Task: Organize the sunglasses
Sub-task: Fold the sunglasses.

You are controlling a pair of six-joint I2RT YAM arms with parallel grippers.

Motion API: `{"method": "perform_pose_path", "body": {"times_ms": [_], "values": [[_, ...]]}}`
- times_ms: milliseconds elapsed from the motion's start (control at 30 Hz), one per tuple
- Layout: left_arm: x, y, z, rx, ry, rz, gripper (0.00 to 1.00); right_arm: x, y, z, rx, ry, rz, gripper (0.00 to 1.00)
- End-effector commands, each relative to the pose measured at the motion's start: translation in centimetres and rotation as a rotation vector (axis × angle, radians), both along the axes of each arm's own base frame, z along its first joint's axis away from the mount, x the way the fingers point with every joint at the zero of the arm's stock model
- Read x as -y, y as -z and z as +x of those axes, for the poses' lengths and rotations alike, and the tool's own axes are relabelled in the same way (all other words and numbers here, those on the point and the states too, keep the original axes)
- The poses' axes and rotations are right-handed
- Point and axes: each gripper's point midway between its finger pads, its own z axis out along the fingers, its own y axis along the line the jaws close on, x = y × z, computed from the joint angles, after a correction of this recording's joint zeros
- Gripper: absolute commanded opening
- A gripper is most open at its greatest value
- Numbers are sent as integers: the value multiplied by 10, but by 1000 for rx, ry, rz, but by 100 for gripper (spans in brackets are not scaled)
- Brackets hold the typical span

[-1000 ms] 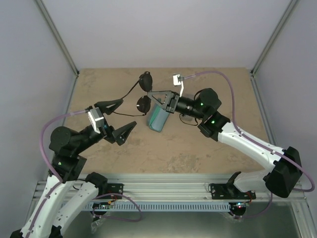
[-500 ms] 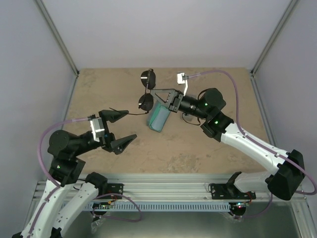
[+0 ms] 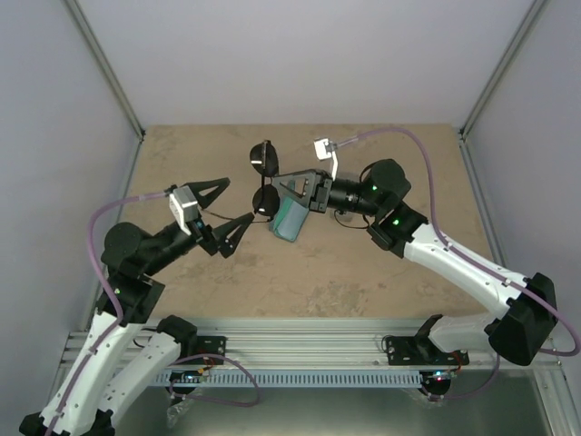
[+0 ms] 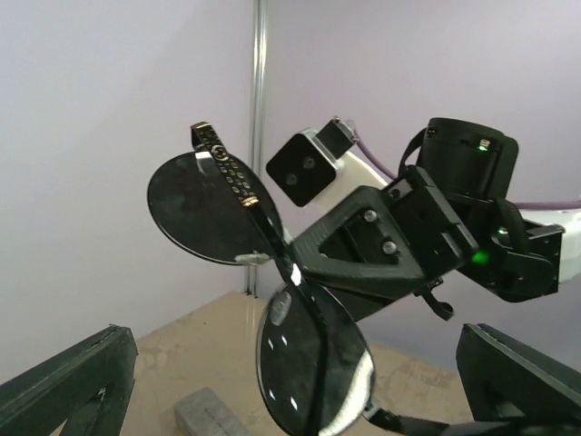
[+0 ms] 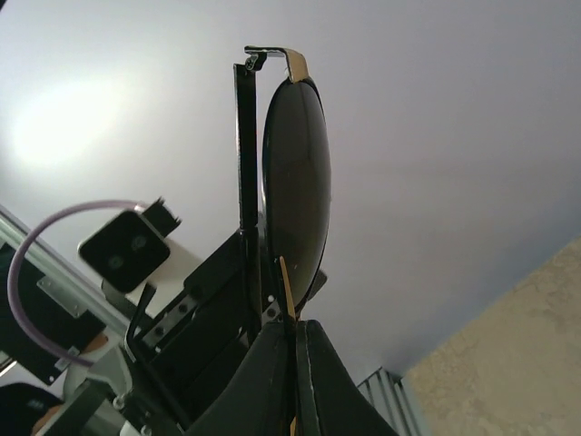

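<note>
The sunglasses (image 3: 264, 160), with black oval lenses and thin dark arms, hang in the air over the middle of the table. My right gripper (image 3: 276, 180) is shut on their frame near the bridge; in the right wrist view one lens (image 5: 296, 173) stands edge-on above the closed fingertips (image 5: 313, 350). My left gripper (image 3: 235, 202) is open and faces the glasses from the left. Its two fingers (image 4: 68, 381) stand wide at the bottom corners of the left wrist view, with the lower lens (image 4: 313, 372) between them and untouched. A red-framed pair is out of view.
A blue-grey rectangular case (image 3: 290, 220) lies on the table under my right gripper. A grey block (image 4: 207, 413) shows on the table below the glasses in the left wrist view. Grey walls and metal posts close in the table; a rail runs along its near edge.
My left gripper has come forward toward the glasses after dipping back. My right gripper has turned the glasses, so the lenses now sit slightly lower and closer to the left fingers.
</note>
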Motion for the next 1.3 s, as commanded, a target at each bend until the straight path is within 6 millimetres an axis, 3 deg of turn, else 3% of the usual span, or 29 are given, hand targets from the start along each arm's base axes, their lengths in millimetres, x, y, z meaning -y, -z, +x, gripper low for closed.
{"method": "perform_pose_path", "body": {"times_ms": [0, 133, 267, 567, 700, 800, 967, 1100, 1267], "values": [[-2, -9, 15, -24, -41, -46, 99, -1, -3, -16, 51, -88, -13, 1], [-1, -2, 32, -66, -75, -44, 99, -2, -2, -30, 79, -160, -20, 1], [7, -2, 33, -64, -32, -41, 99, -4, 2, -43, 89, -237, -34, 1], [23, 5, 36, -85, 58, -5, 99, -6, 12, -45, 101, -260, -80, 1], [20, 7, 36, -80, 34, -2, 99, 0, 22, -16, 52, -82, -126, 1], [15, 13, 39, -102, 0, 0, 99, 16, 42, 19, -10, 108, -182, 1], [5, 29, 52, -176, -94, -8, 99, 41, 73, 54, -64, 244, -237, 0], [-2, 44, 76, -271, -191, -35, 99, 59, 92, 84, -27, 375, -316, 0], [4, 99, 122, -526, -279, -27, 99, 82, 120, 120, 32, 482, -407, 0]]}}
